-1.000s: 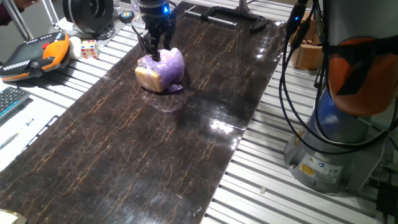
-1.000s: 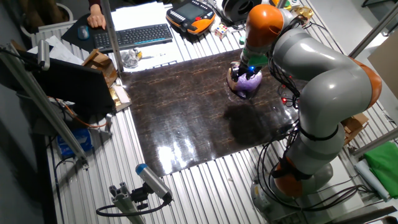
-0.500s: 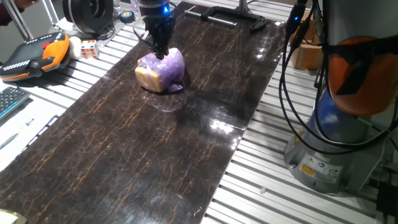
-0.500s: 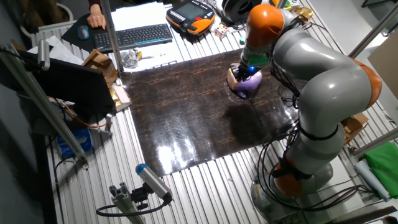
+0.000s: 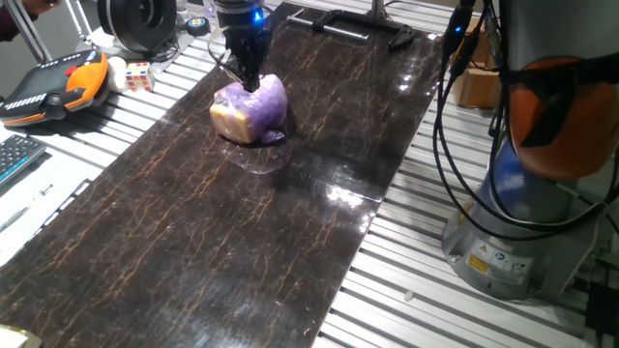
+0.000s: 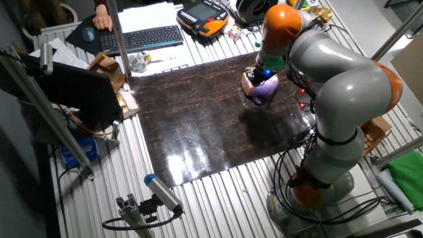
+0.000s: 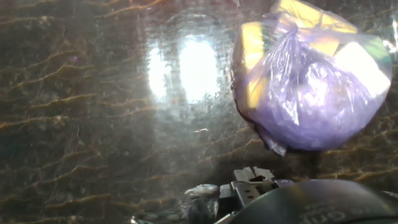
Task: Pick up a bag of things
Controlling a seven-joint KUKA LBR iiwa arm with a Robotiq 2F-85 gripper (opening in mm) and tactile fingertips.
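**Fingers clenched on the purple bag**

The gripper (image 5: 248, 77) comes straight down from above, fingers pinched together on the top of the bag of things (image 5: 250, 109), which sits on the dark marbled mat (image 5: 242, 232) near the worktop's (image 5: 406, 280) far end. Left of it lie a small multicoloured cube (image 5: 139, 75) and an orange-and-black pendant (image 5: 53, 89), well apart from the bag. Black cables (image 5: 455, 145) hang by the arm's base (image 5: 522, 222).

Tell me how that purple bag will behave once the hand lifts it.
The bag of things is thin, crinkled plastic, so it will probably sag and stretch from wherever the hand pinches it. The blocky pieces showing through the film will likely shift and swing. Its lumpy shape suggests it should not roll far if dropped.
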